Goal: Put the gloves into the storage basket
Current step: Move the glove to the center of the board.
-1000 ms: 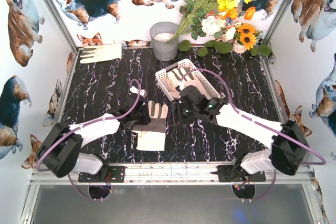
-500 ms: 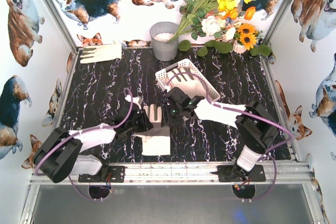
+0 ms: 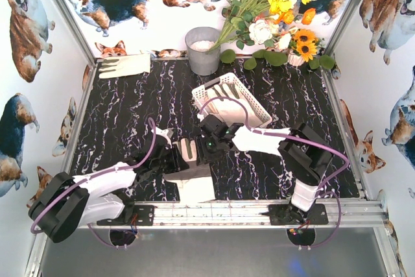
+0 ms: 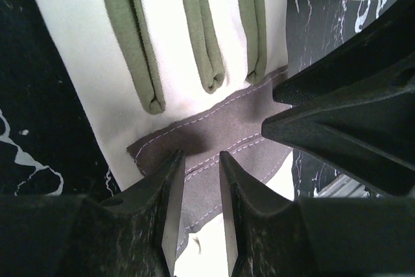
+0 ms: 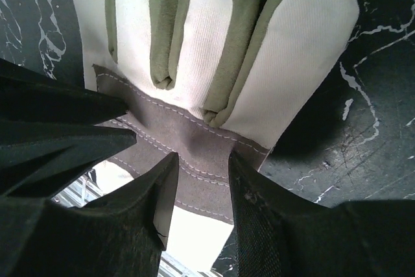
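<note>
A cream glove [image 3: 194, 185] with olive finger sides and a grey knuckle band lies on the black marble table, close to the near edge. My left gripper [image 3: 174, 159] meets it from the left and my right gripper [image 3: 202, 149] from the right, facing each other. In the left wrist view the left gripper [image 4: 201, 155] stands narrow, tips pressed into the grey band of the glove [image 4: 220, 121]. The right gripper's tips stand apart on the same band, which lies nearly flat between them below the glove's [image 5: 207, 30] fingers. The white storage basket [image 3: 209, 95] stands tilted just behind. A second glove [image 3: 124, 65] lies at the back left.
A grey round bucket [image 3: 202, 50] stands at the back centre, with a bouquet of flowers [image 3: 272, 17] to its right. Printed walls close the table on three sides. The metal rail [image 3: 214, 211] at the near edge lies just below the glove's cuff.
Both grippers and the glove have slid towards the near edge. The right arm has folded back and its jaws have narrowed onto the grey band.
</note>
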`<state>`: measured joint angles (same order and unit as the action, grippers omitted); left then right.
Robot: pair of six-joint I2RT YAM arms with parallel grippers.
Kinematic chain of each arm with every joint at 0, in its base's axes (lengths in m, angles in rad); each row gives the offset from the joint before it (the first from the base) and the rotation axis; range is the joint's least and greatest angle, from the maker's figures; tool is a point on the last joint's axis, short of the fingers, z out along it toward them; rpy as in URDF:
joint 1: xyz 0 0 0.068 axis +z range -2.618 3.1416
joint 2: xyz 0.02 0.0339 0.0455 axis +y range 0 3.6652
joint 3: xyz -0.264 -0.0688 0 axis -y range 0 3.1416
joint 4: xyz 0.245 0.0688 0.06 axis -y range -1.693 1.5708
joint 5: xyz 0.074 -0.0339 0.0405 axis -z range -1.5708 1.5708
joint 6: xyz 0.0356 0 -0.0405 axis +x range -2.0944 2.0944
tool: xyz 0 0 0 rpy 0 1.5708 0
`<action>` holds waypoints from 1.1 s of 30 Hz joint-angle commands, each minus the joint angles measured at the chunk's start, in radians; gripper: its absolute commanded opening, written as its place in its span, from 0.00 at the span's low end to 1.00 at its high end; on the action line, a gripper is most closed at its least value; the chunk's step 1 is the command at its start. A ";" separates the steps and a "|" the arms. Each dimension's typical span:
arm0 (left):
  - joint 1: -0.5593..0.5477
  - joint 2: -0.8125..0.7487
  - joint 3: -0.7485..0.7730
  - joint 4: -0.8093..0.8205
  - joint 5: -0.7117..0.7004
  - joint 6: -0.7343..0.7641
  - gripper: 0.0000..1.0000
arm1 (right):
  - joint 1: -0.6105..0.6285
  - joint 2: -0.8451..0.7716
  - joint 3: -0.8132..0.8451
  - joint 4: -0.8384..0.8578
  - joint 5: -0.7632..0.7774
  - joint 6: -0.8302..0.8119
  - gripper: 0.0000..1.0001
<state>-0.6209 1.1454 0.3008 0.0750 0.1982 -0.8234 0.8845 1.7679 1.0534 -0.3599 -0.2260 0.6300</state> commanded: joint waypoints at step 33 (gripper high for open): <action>0.620 0.163 0.635 -0.307 -0.256 0.175 0.99 | -0.154 -0.513 0.027 -0.075 0.202 -0.166 0.77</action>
<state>-0.1024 1.2316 0.8734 -0.2974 -0.0956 -0.5980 0.7986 1.3453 1.1419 -0.4736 -0.0441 0.4942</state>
